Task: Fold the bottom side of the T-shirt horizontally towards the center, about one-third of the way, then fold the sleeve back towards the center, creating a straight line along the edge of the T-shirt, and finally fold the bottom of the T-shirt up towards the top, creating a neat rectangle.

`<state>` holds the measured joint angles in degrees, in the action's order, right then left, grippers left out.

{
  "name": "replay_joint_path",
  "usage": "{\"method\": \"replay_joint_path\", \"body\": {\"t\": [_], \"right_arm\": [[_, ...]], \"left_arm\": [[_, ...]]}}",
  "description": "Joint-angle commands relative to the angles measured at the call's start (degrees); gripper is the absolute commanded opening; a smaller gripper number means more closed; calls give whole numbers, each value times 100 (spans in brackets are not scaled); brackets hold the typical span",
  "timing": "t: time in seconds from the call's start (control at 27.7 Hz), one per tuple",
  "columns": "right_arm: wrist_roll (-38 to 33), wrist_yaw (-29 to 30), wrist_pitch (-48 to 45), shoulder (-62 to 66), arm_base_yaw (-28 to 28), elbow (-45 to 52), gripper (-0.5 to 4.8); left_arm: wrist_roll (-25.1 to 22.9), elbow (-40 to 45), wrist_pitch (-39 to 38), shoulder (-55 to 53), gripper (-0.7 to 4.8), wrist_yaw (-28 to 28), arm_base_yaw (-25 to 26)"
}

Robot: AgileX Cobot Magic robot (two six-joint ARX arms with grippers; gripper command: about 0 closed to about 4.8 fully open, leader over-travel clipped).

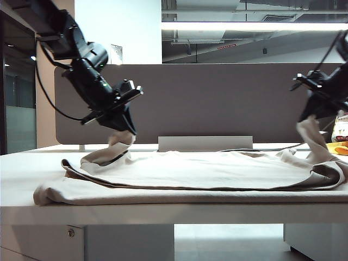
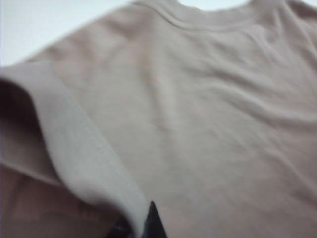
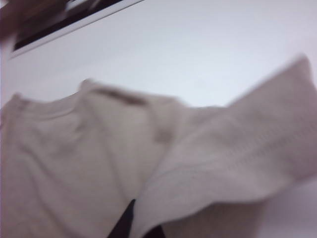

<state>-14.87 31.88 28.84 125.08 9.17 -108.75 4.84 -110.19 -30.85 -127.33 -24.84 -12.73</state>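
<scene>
Beige T-shirt [image 1: 190, 176] folds best if left pincer [image 1: 126, 132] and right pincer [image 1: 308, 122], both clamped on raised cloth, travel level together.

text: none legible | labels: none | T-shirt [image 1: 206, 171]: plain, no print

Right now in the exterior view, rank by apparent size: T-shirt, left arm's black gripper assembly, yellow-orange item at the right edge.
1. T-shirt, spanning the table.
2. Left gripper assembly, jaws shut on cloth; nearness unsure.
3. Yellow-orange item, partly cut off.
</scene>
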Motion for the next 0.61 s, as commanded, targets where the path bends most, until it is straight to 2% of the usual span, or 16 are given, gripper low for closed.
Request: {"method": "replay_joint_path", "body": {"t": [0.04,0.25,0.54,0.58,0.61], "right_arm": [[-7,87,50,-33,-275,-26,-5],[-7,68,50,-33,-767,-26,-5],[-7,-17,74,-31,-1119,-22,-5],[-7,-11,96,-31,-1139,-22,2],[-9,9,101,-28,-1158,-22,24]], "left_arm": [[-15,-31,22,48,-6,-101,-186],[-4,-33,31,46,-6,-199,-457],[9,-33,33,44,-4,-225,-496],[9,-33,59,42,5,-234,-496],[11,-33,96,42,52,-243,-496]]}}
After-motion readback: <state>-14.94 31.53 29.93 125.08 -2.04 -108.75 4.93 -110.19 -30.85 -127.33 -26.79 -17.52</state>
